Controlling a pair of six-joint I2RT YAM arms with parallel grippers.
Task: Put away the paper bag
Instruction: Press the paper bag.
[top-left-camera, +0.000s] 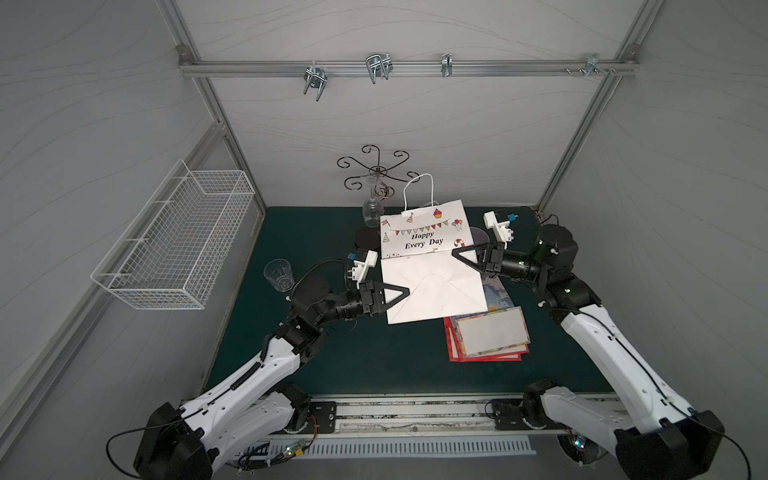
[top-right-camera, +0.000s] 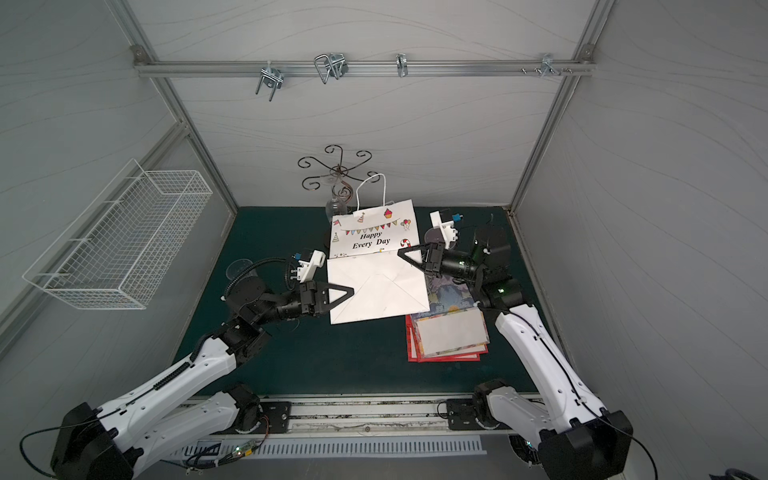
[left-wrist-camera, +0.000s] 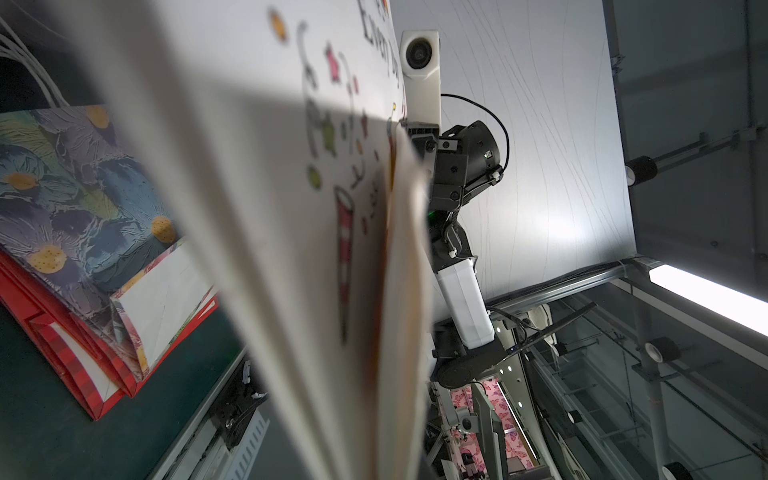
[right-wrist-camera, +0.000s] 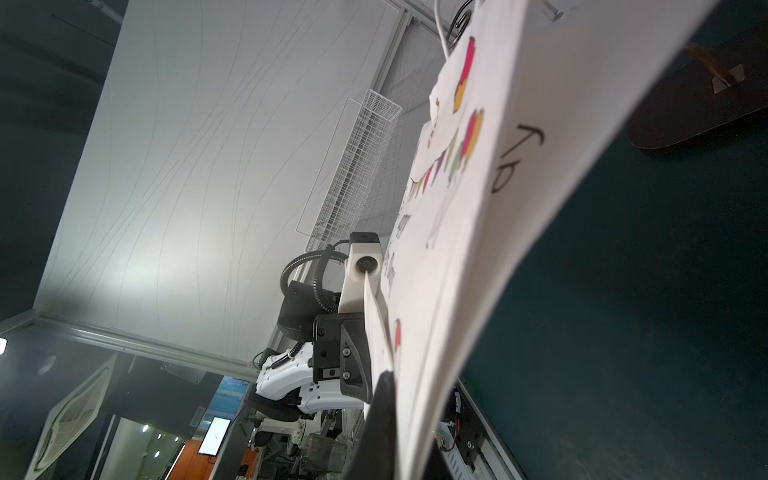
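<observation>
1. A stack of flattened gift bags (top-left-camera: 486, 336) lay on the green counter (top-left-camera: 332, 365), below the right fingers and nearer the camera.
2. The left fingers (top-left-camera: 405, 291) were pressed together on the left edge of the white "Happy Every Day" paper bag (top-left-camera: 428, 286), pinching it.
3. The right fingers (top-left-camera: 457, 254) pinched the opposite edge at the fold. The bag was held between both sets of fingers, off the counter.
4. A clear plastic cup (top-left-camera: 279, 274) stood outside the left fingers.
5. Beyond the bag, a wine glass (top-left-camera: 372, 212) hung from a scrolled black stand (top-left-camera: 376, 170).
</observation>
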